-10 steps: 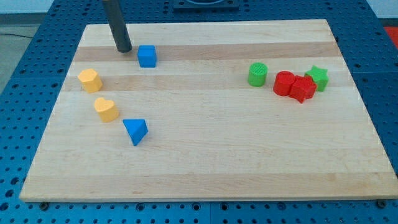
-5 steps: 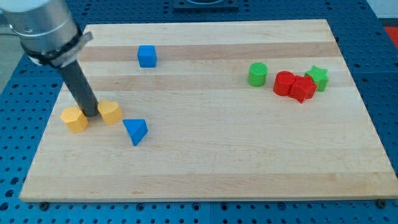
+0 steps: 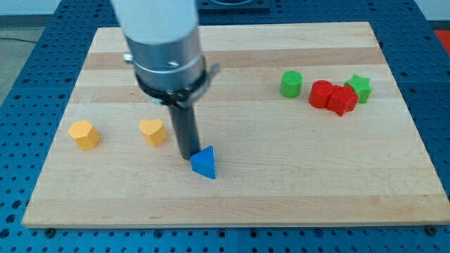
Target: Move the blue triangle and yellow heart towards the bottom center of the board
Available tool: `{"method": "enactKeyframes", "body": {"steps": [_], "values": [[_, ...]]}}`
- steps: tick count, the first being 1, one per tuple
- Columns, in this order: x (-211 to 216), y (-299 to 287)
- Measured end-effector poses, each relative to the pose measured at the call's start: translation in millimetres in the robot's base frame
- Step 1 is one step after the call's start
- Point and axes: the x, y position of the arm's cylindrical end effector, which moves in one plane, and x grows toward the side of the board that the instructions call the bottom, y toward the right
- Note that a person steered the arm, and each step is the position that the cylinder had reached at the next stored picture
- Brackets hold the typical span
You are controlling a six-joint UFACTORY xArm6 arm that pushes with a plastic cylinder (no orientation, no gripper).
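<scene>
My tip [image 3: 188, 155] touching blue triangle [image 3: 204, 163], arm body hiding blue cube

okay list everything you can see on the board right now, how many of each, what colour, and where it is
blue triangle: 1, blue, lower middle-left of the board, right by my tip.
yellow heart: 1, yellow, to the view's left of my rod, apart from it.
yellow block: 1, yellow, near the board's left edge; shape unclear.
green cylinder: 1, green, upper right, standing alone.
red blocks: 2, red, upper right, pressed together.
green star: 1, green, against the red blocks on the view's right.
board: 1, light wood, on a blue perforated table.
my tip: 1, dark rod end, at the blue triangle's upper-left side.
</scene>
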Motion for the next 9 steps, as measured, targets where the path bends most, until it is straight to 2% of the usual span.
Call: {"method": "enactKeyframes", "body": {"steps": [1, 2, 3, 4, 5, 6, 7, 8, 9], "values": [[7, 23], [-40, 32], [-89, -20], [-108, -83], [-77, -111], [-27, -75], [0, -14], [-3, -22], [-70, -48]]}}
